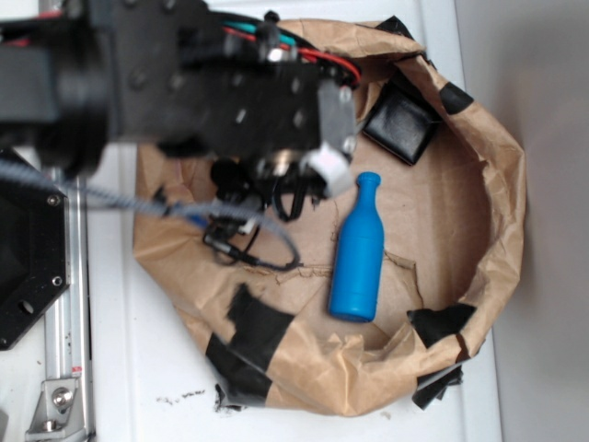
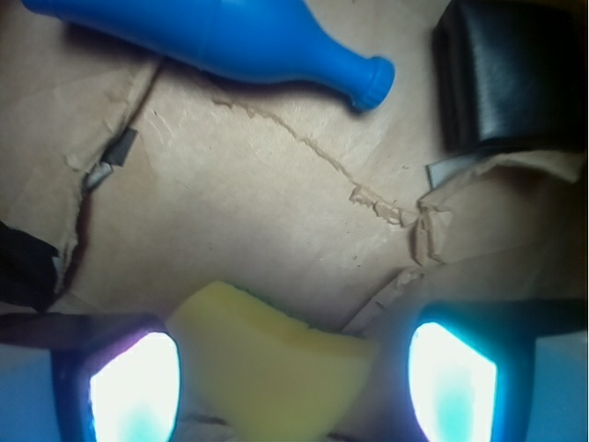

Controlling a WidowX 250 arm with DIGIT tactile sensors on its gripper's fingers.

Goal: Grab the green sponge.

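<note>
Two glowing fingers of the gripper stand spread apart, with the yellow sponge between them, nearer the left one. Up at 12 o'clock lies a blue bottle, and at 2 o'clock a black pad, all on brown paper.

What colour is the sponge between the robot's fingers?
The sponge is pale yellow, not green. It shows best in the wrist view.

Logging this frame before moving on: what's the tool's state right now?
Tool: open, fingers spread either side of the sponge, not yet clamped on it.
</note>
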